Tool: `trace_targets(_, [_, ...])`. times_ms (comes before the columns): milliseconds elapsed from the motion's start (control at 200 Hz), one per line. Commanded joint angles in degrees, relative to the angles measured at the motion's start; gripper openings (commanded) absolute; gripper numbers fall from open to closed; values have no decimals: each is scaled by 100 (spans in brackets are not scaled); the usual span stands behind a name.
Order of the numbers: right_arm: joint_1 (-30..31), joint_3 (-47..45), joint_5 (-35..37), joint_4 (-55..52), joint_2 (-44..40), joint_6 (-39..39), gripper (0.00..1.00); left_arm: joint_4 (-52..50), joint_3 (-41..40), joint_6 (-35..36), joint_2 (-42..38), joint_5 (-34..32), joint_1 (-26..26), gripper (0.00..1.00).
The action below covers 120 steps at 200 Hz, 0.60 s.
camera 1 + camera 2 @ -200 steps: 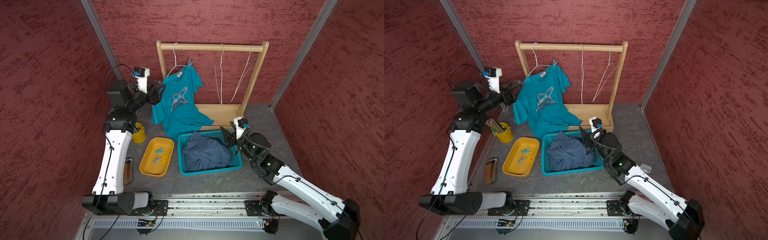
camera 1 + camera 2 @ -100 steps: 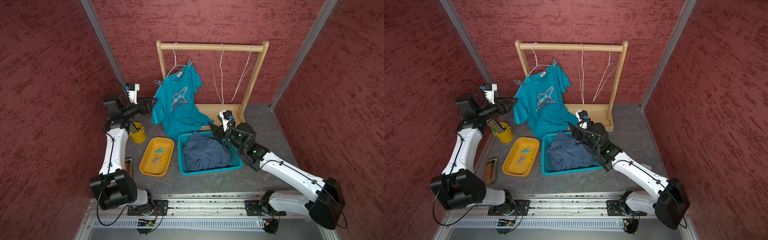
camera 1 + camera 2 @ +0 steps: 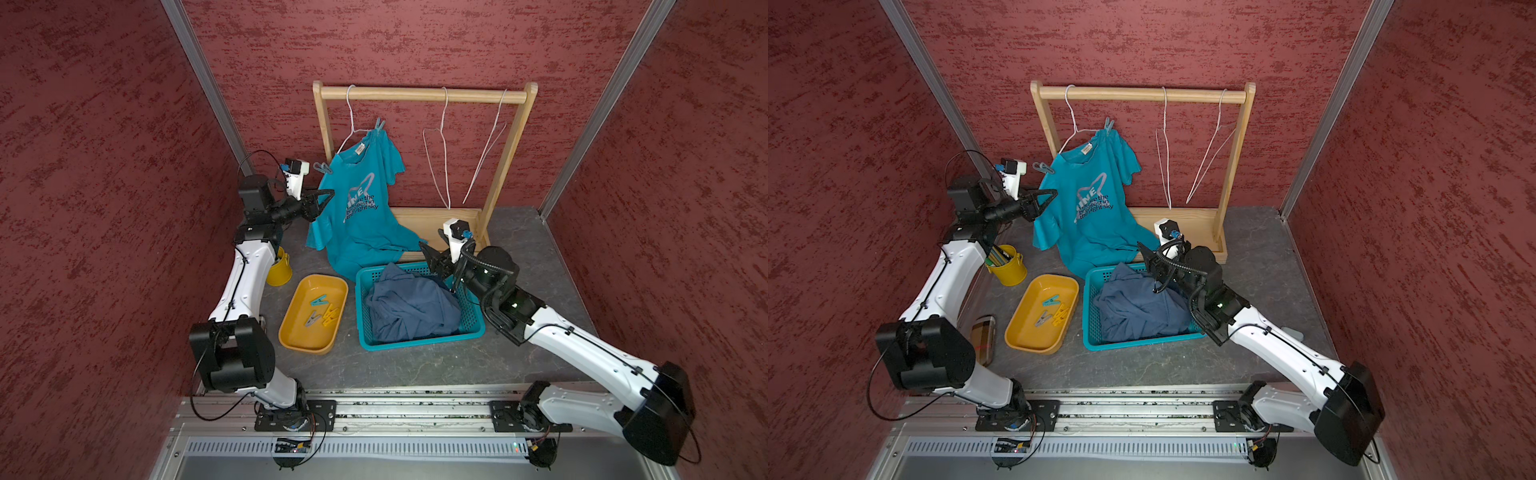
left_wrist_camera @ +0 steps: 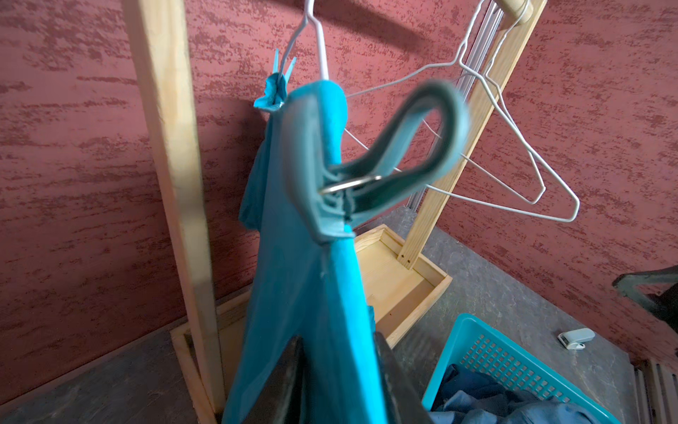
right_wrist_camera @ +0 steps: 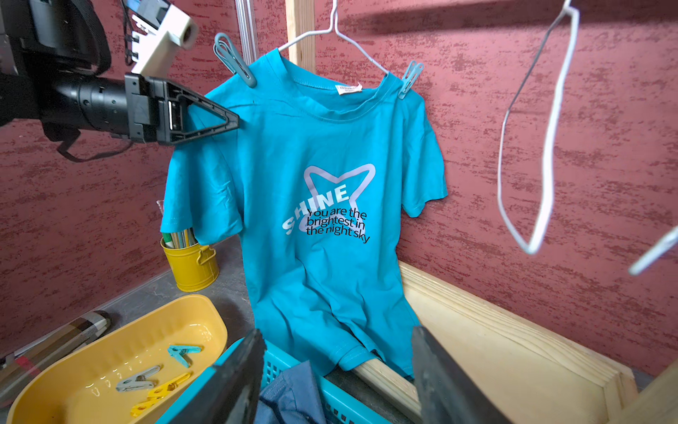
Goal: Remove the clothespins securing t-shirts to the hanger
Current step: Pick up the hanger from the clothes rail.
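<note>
A teal t-shirt (image 3: pixel 365 216) hangs on a white wire hanger (image 3: pixel 352 118) from the wooden rack (image 3: pixel 424 94). A grey-blue clothespin (image 3: pixel 323 168) (image 5: pixel 234 66) (image 4: pixel 385 176) pins one shoulder. A teal clothespin (image 3: pixel 379 124) (image 5: pixel 411 79) pins the other. My left gripper (image 3: pixel 330 193) (image 4: pixel 337 341) is shut on the shirt's sleeve edge, just below the grey-blue clothespin. My right gripper (image 3: pixel 432 257) (image 5: pixel 337 332) stands open and empty over the far corner of the teal basket (image 3: pixel 419 343). A slate blue t-shirt (image 3: pixel 411 307) lies in the basket. Several loose clothespins (image 3: pixel 322 311) lie in the yellow tray (image 3: pixel 305 345).
Two bare wire hangers (image 3: pixel 440 162) (image 3: pixel 486 162) hang on the rack's right half. A yellow cup of pencils (image 3: pixel 1009 266) stands beside my left arm, with a pencil case (image 3: pixel 983 338) in front of it. A small white object (image 3: pixel 1291 332) lies by my right arm.
My left gripper pulled back from the shirt's shoulder, then came in lower and closed on the sleeve edge. My right gripper moved left along the basket's far side and stayed open.
</note>
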Motion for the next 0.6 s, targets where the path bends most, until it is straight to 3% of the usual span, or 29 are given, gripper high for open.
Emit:
trace_targets(0, [-17, -13, 169, 6, -161, -24, 66, 231, 89, 97, -94, -168, -52, 7])
trace_targets(35, [-17, -16, 175, -4, -176, -24, 66, 230, 89, 101, -126, -196, -52, 0])
trace_targets(341, [-15, -37, 203, 11, -255, -25, 66, 315, 21, 478, -713, -570, -231, 0])
trace_targets(596, [-15, -65, 202, -29, -404, 39, 66, 393, 222, 362, -999, -814, -315, 0])
